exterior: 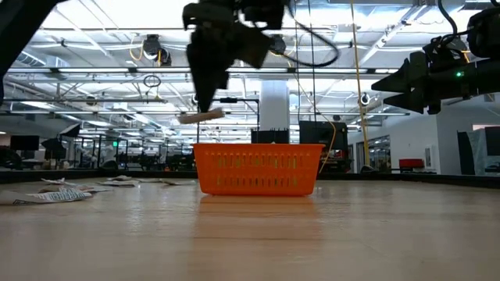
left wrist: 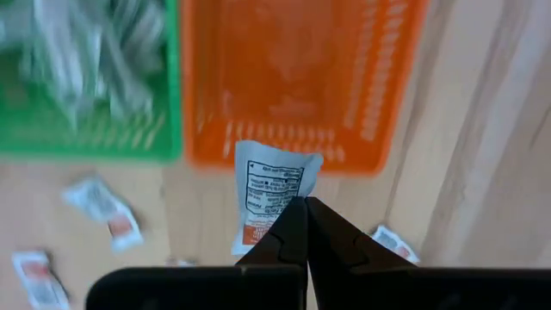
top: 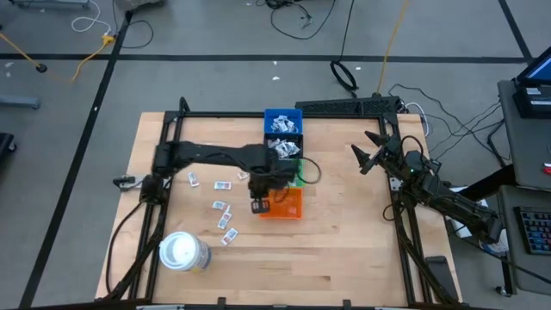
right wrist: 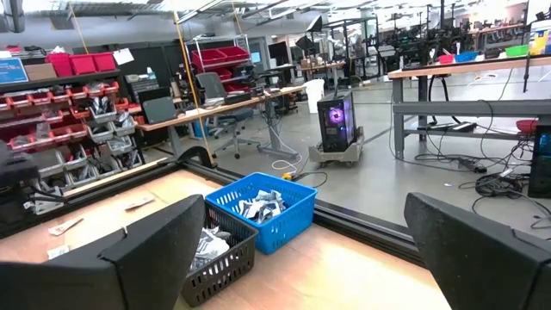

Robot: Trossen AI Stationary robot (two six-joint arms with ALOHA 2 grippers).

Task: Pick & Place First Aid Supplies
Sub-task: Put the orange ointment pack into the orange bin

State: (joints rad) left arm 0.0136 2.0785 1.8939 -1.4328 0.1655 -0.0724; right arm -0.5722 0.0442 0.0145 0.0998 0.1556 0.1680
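Observation:
My left gripper (top: 258, 205) hangs above the table just beside the orange bin (top: 287, 205), shut on a small white packet (left wrist: 274, 191) with dark print and a reddish mark. In the low view the gripper (exterior: 205, 105) is higher than the orange bin's rim (exterior: 258, 147). Several more white packets lie flat on the wood left of the bin (top: 220, 207), (left wrist: 108, 211). My right gripper (top: 366, 153) is raised at the table's right side, open and apart from everything. My left gripper pinches the white packet between its two fingertips (left wrist: 293, 226) at the middle of one long edge (left wrist: 274, 215), coming from above and pointing down. The packet is lifted clear of the table. It sticks out about level from the fingertips (exterior: 201, 116), one end toward the orange bin.
A green bin (left wrist: 86, 77) full of pale wrappers stands next to the orange one. Behind them are a dark bin (right wrist: 215, 250) and a blue bin (top: 282, 122), both with packets. A large white roll (top: 182, 251) stands near the table's near-left corner. Bare wood lies to the right.

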